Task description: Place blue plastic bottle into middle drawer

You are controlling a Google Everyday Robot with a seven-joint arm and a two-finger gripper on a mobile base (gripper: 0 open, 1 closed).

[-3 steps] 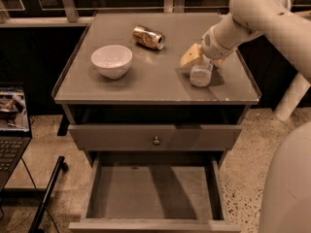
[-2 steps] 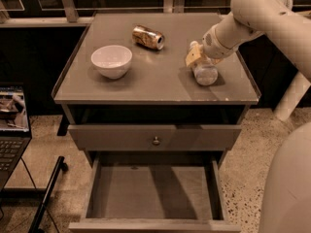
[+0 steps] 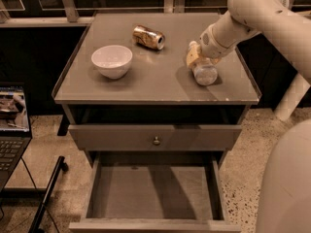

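Note:
The blue plastic bottle (image 3: 204, 72) lies on its side on the cabinet top (image 3: 155, 79), near the right edge, with its rounded end toward the front. My gripper (image 3: 195, 57) is down at the bottle's far end and touches it or nearly does; the white arm reaches in from the upper right. The middle drawer (image 3: 154, 194) is pulled wide open below, a grey tray with nothing in it.
A white bowl (image 3: 112, 60) stands on the left of the cabinet top. A gold-brown can (image 3: 148, 37) lies at the back middle. A shut drawer front with a small knob (image 3: 156, 141) sits above the open drawer. A laptop (image 3: 12, 125) is at the left.
The gripper and the bottle have shifted very slightly to the right on the cabinet top. The drawer, bowl and can have not moved.

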